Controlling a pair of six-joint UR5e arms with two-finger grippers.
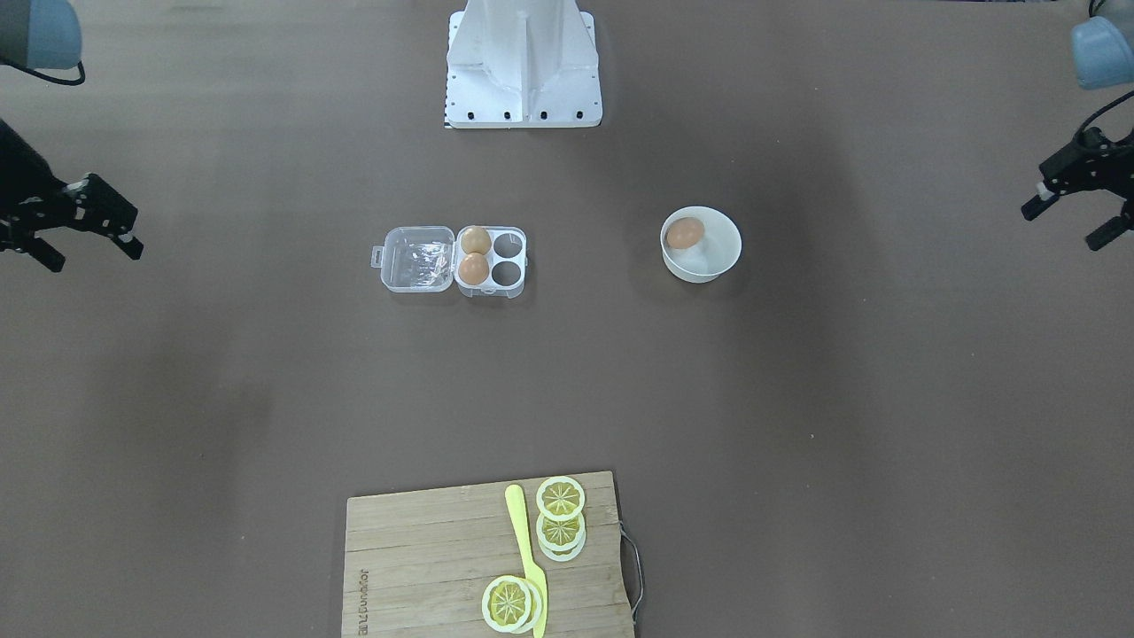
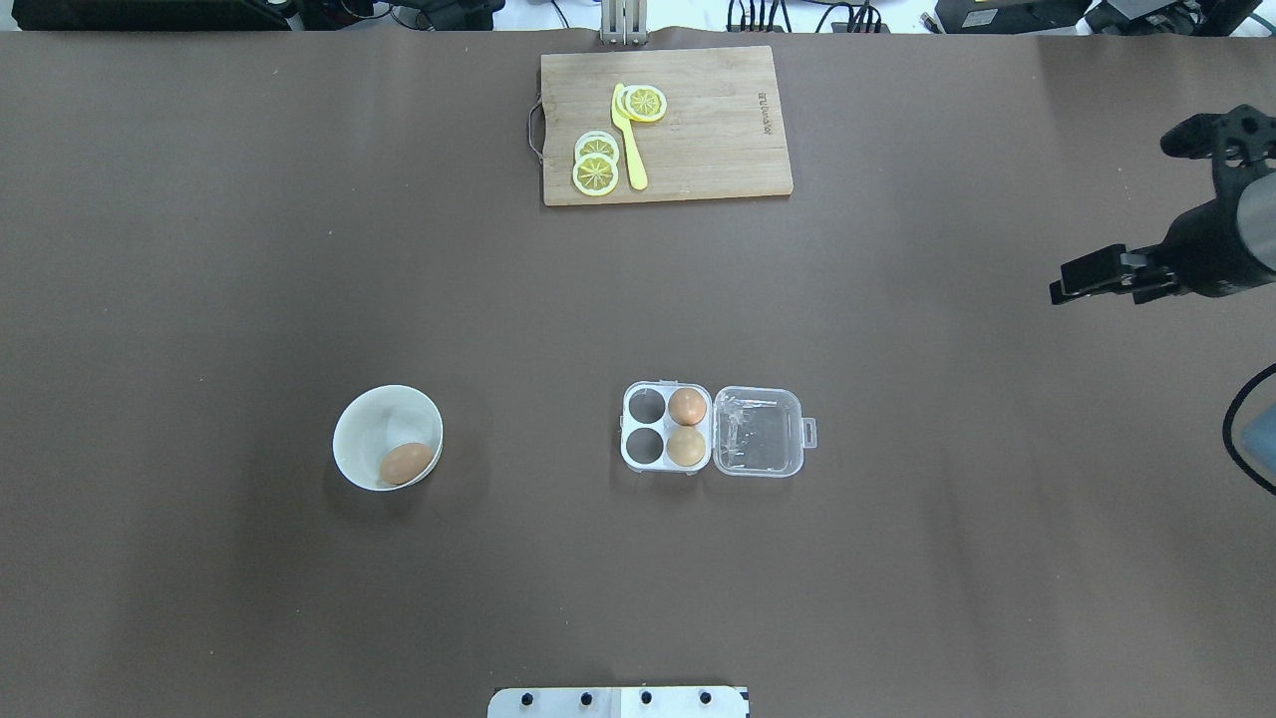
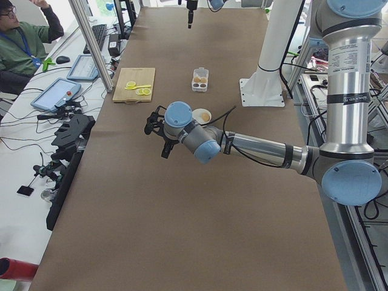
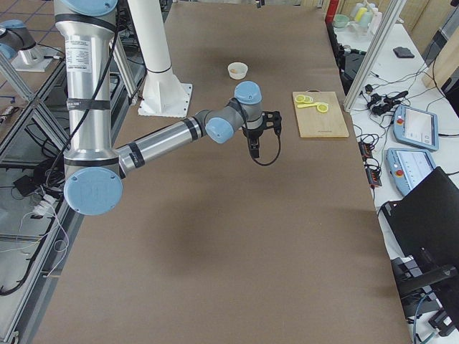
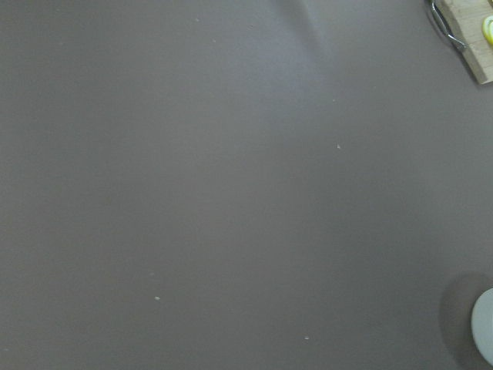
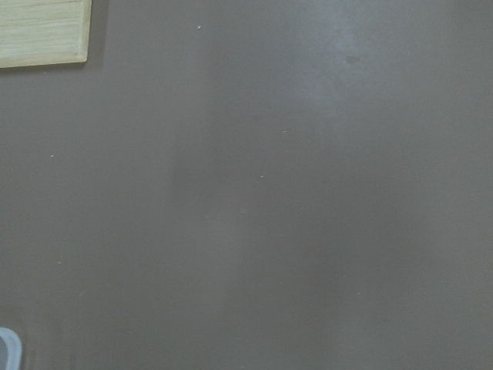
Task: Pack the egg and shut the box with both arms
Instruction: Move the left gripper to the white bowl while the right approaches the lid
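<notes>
Little to read from here — a dark wordmark is burned into the cutting board [image 1: 416, 558] near one edge, its letters too small to make out. Vertical lettering runs down the left arm [image 3: 347, 85] and the right arm [image 4: 84, 79] — also illegible.

I'm looking into a robotics lab: teach pendants [image 4: 414, 129] and cables [image 4: 378, 102] are lying beside the brown tabletop [image 3: 182, 212], aluminium posts [image 3: 93, 45] are framing it, and a person [image 3: 27, 51] is sitting alongside.
</notes>
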